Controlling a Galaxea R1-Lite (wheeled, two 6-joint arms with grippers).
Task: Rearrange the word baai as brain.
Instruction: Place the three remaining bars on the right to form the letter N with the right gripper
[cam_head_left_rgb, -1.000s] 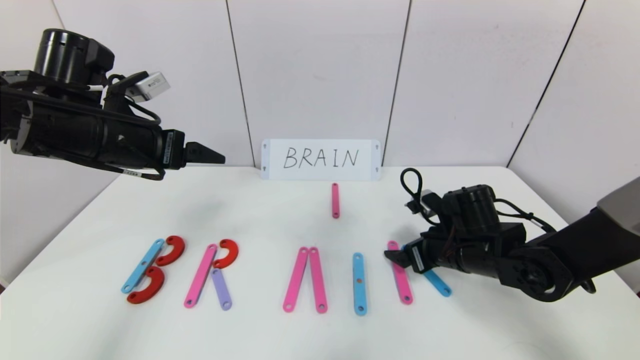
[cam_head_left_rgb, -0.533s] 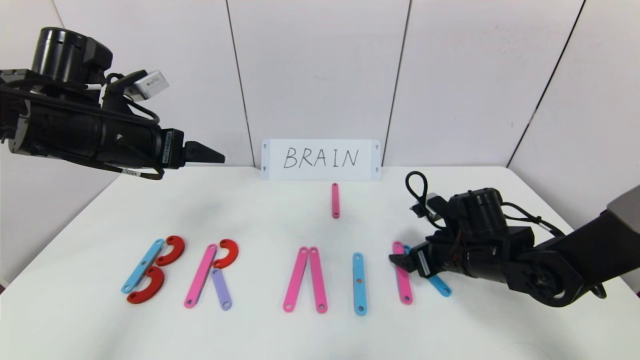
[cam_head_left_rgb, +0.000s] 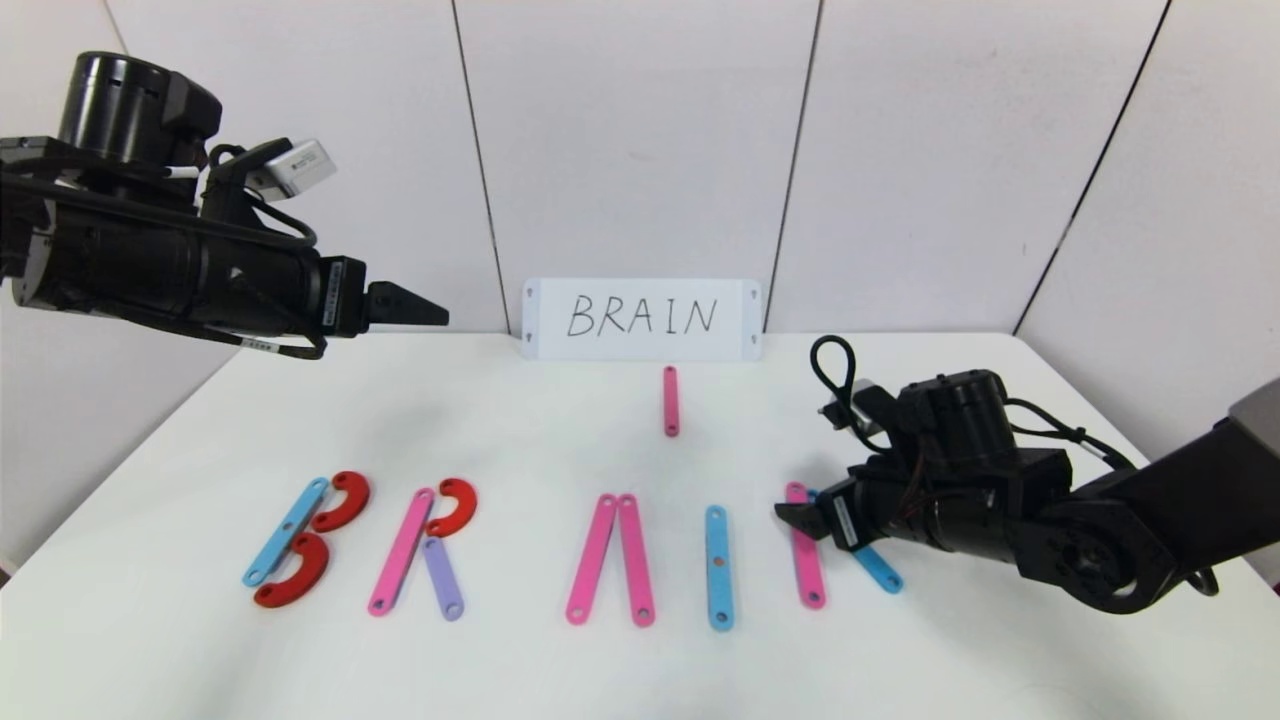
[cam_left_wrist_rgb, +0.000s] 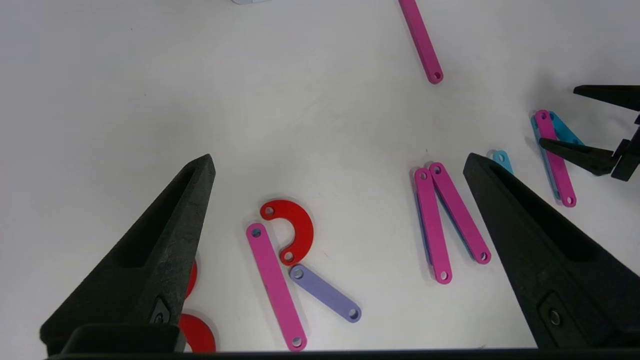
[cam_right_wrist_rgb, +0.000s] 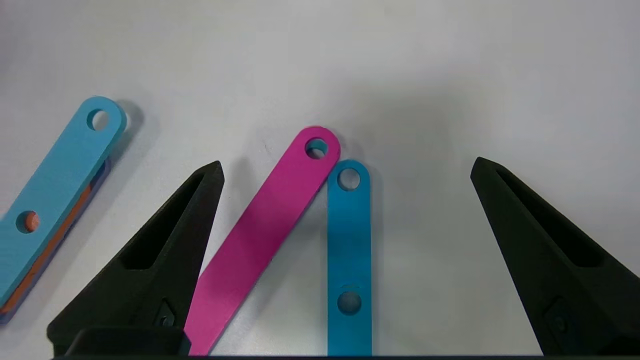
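Since the earlier frames the right gripper has shifted only slightly, over the last letter of the row, while the left arm has barely stirred. Taking the white card with handwritten BRAIN as the landmark, the plastic word lies in a row on the white surface nearer the robot than the card: a B of a blue strip and two red curves, an R of a pink strip, a red curve and a purple strip, then two pink strips meeting at the top like an A without its bar, then a single blue strip as the I. Rightmost lie a pink strip and a blue strip, their upper ends touching and the blue one running slantwise. All pieces are flat, smooth, round-ended and pierced with small holes. A spare pink strip lies alone just in front of the card. The right gripper hangs low with its pointed black fingers spread wide to either side of the pink and blue pair, holding nothing. The left gripper is raised, well left of the card, fingers also wide apart and empty.
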